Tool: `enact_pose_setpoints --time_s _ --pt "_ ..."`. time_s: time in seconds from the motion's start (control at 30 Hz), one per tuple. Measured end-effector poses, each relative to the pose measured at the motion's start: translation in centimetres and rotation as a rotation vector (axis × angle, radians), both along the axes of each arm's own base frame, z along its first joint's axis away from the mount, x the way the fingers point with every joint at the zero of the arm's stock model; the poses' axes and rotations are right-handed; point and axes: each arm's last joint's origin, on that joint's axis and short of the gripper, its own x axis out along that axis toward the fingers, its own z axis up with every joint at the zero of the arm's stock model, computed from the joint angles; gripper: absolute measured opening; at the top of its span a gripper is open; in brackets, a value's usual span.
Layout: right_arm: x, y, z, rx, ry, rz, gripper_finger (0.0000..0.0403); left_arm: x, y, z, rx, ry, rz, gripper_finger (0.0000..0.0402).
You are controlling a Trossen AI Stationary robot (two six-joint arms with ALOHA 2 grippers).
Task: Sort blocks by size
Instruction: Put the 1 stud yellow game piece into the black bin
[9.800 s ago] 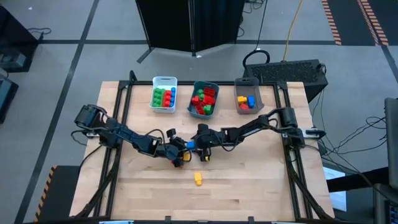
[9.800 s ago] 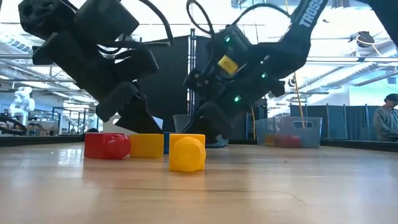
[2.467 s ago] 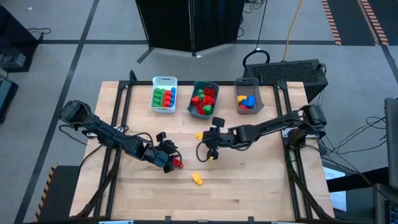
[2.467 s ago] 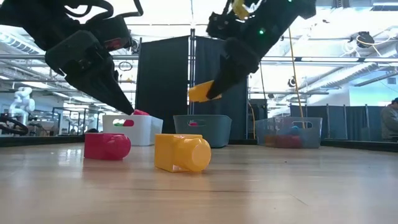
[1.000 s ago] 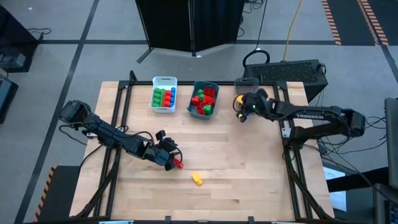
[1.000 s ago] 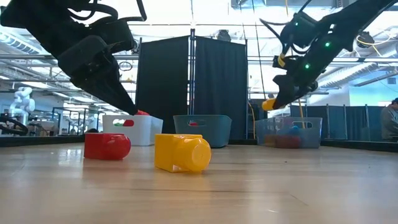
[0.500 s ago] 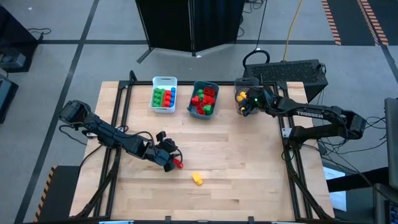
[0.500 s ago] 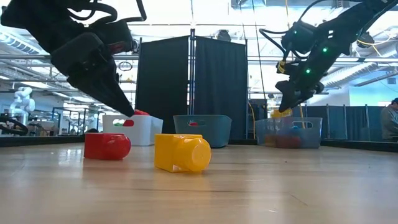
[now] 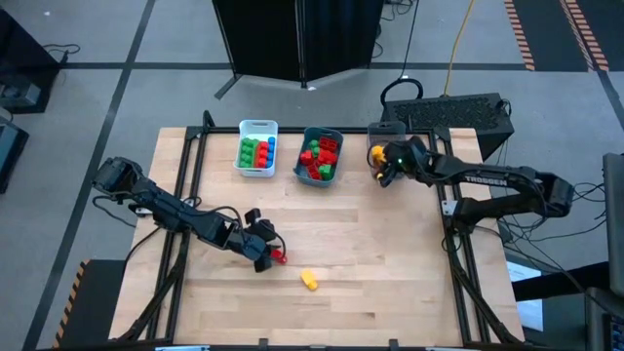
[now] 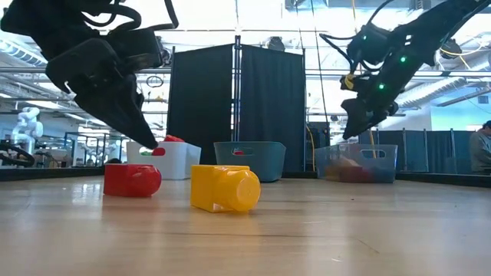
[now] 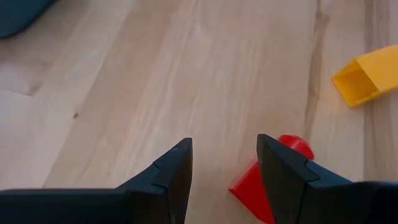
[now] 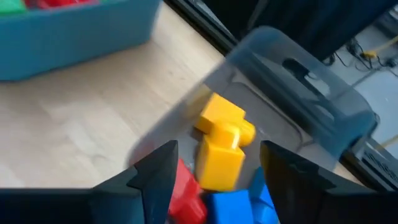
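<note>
A yellow studded plastic brick has just been dropped into the grey rectangular bin by the right gripper, fingers now open, while the left gripper, fingers parted and empty, hovers beside a red studded brick on the wooden table.

The table is pale, matt wood planks with visible grain. The red block and yellow block near its front edge look like smooth, glossy plastic. Toward its back edge, the grey bin is translucent plastic, and the teal bin is opaque, smooth plastic.
</note>
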Motion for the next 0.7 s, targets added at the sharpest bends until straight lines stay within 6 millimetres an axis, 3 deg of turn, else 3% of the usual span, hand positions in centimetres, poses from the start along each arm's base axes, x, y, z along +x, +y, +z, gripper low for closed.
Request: enact_pose_setpoints --time_s 0.27,0.43,0.7 --pt "1.2 2.4 1.9 -0.065 -0.151 0.127 0.0196 -0.1 -0.1 -0.1 -0.051 0.024 0.002 0.0160" --pt "2.6 4.7 2.7 -0.027 -0.270 0.316 0.0194 -0.5 0.0 -0.4 -0.075 0.064 0.033 0.0160" --pt "4.9 9.7 2.0 0.062 -0.321 0.613 0.0194 -0.6 0.0 -0.5 -0.101 0.094 0.030 0.0160"
